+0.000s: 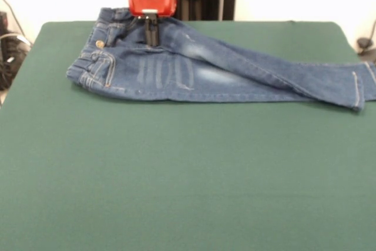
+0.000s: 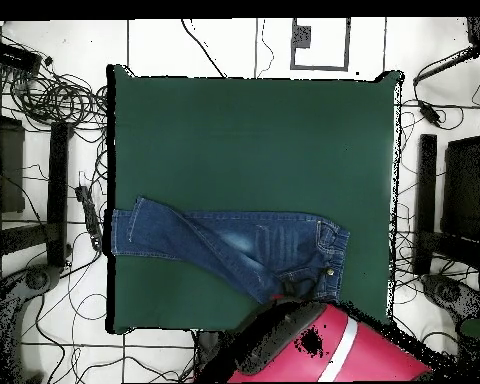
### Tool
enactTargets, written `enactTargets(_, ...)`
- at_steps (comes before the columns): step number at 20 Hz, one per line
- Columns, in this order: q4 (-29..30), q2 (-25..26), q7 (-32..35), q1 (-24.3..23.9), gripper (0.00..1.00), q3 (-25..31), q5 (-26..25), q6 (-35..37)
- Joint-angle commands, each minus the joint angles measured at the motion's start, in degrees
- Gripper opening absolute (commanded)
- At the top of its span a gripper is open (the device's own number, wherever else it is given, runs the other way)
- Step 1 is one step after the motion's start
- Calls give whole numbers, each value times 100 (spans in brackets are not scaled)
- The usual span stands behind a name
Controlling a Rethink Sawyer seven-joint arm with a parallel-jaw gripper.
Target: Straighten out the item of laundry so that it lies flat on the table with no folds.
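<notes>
The gripper (image 1: pixel 151 34) stands over the jeans (image 1: pixel 194 72) at the hip, just right of the waistband; its fingers are pressed close together at the denim, though whether any cloth is pinched cannot be told. The jeans lie along the far edge of the table (image 1: pixel 176 174), waistband left, long axis running rightward, legs crossed over each other. Everything still to be spread therefore lies to the right of the gripper in the front view.

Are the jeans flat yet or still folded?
Still folded. The jeans lie on the table with one leg crossed over the other, both running to one side.
</notes>
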Motion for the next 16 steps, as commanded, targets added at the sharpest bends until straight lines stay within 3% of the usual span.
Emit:
enactTargets(1,-1180,113,136,-252,0,744,-332,2161)
enactTargets(3,-1021,-272,208,-551,0,1027,-848,2531)
enactTargets(7,-579,-1093,143,-1509,0,2104,-1852,3532)
enactTargets(10,-337,-1383,-382,-2322,0,3003,-2026,4217)
enactTargets(16,-247,-1479,-826,-2906,0,3587,-2039,4508)
